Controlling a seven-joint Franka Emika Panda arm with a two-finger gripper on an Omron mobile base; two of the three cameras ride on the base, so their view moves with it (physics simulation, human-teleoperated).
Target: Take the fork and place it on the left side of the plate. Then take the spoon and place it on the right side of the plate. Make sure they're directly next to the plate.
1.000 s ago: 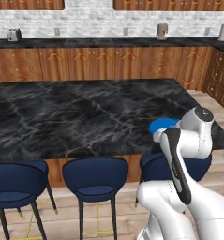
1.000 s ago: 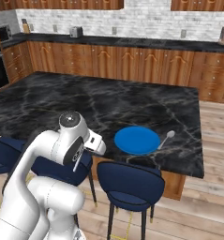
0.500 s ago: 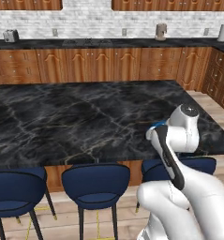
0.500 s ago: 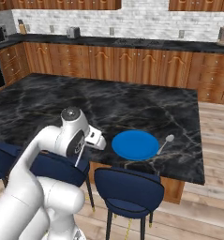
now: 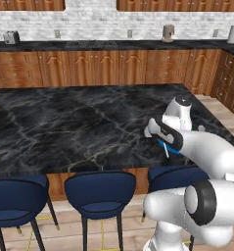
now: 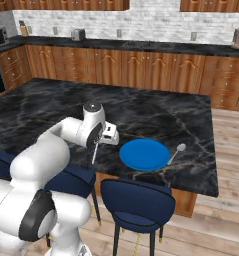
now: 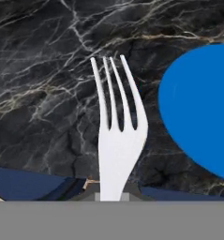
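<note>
My gripper (image 6: 109,136) is shut on the fork (image 6: 94,152), a thin silver utensil that hangs slanted below the hand, above the counter's front edge. In the hand view the fork (image 7: 116,136) rises from the gripper (image 7: 112,192) with its prongs pointing away over the black marble. The blue plate (image 6: 143,154) lies flat on the counter just right of the hand, and its rim (image 7: 197,108) curves in at the right of the hand view. The spoon (image 6: 175,153) lies right of the plate, bowl away from the edge. From the left, the arm hides most of the plate.
The black marble island (image 6: 141,115) stretches back to wooden cabinets (image 6: 141,70). Blue stools (image 6: 136,200) stand along the island's front edge, under the hand. Small appliances sit on the far counter (image 5: 113,45).
The arm has reached farther over the island, carrying the fork from the front edge toward the plate's left side. Plate and spoon have stayed put.
</note>
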